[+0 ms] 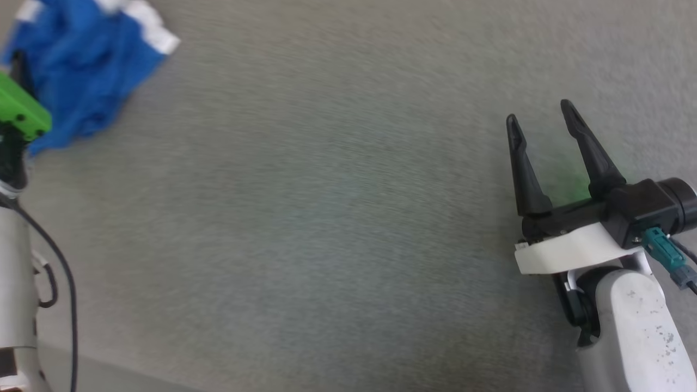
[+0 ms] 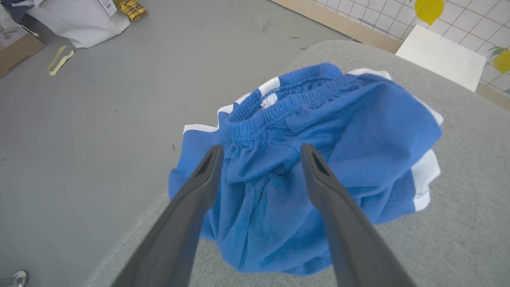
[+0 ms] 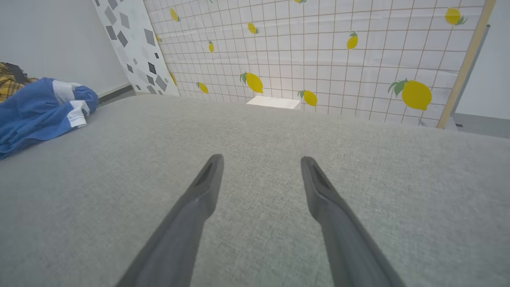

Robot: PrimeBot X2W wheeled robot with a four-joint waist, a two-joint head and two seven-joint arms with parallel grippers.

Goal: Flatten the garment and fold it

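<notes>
On a grey fabric surface (image 1: 326, 228), a crumpled royal-blue, white-trimmed garment (image 2: 350, 139) was seen beneath the open left hand (image 2: 261, 147); the right hand (image 1: 539, 110) was held open.

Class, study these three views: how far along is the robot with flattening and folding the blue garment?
Done: nothing yet; the garment lies crumpled in a heap at the edge of the grey surface. In hand: the left gripper, open, points at the heap near its elastic waistband; the right gripper hangs open over bare surface. Left: grasping, spreading flat, folding.
</notes>
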